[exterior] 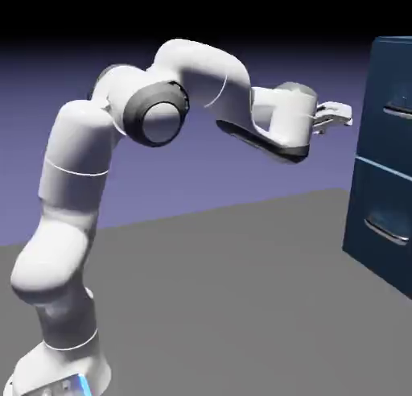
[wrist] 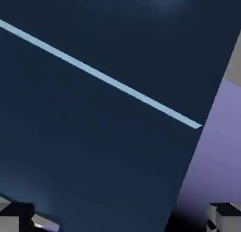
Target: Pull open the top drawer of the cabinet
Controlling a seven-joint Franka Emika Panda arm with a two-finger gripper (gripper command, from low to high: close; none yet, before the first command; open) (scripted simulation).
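Reaching level toward the exterior view's right, the gripper [exterior: 342, 114] hangs in open air with its two fingers spread apart and nothing between them. It sits at about the height of the top drawer [exterior: 392, 105] but has a clear gap to it and touches no part of it.

That drawer is the upper of two fronts on the cabinet [exterior: 385, 193], which stands at the right edge of the exterior view, partly cut off by the frame. Its front lies flush with the cabinet's face, and its thin silver handle [exterior: 398, 110] shows as a short bar near the picture's edge. Below it, past a pale seam, the lower drawer [exterior: 386, 217] carries a curved silver handle [exterior: 386, 229].

From the hand's own camera, dark navy panelling [wrist: 94, 146] fills most of the picture, crossed by one pale seam [wrist: 101, 75] running on a slant. Both grey fingertips [wrist: 225, 216] show at the bottom corners, wide apart. A strip of violet backdrop [wrist: 212, 155] shows along the right side.

The white arm [exterior: 72, 193] rises from the lower left, bends at its grey elbow joint [exterior: 158, 117] and stretches across the grey table [exterior: 241, 306].
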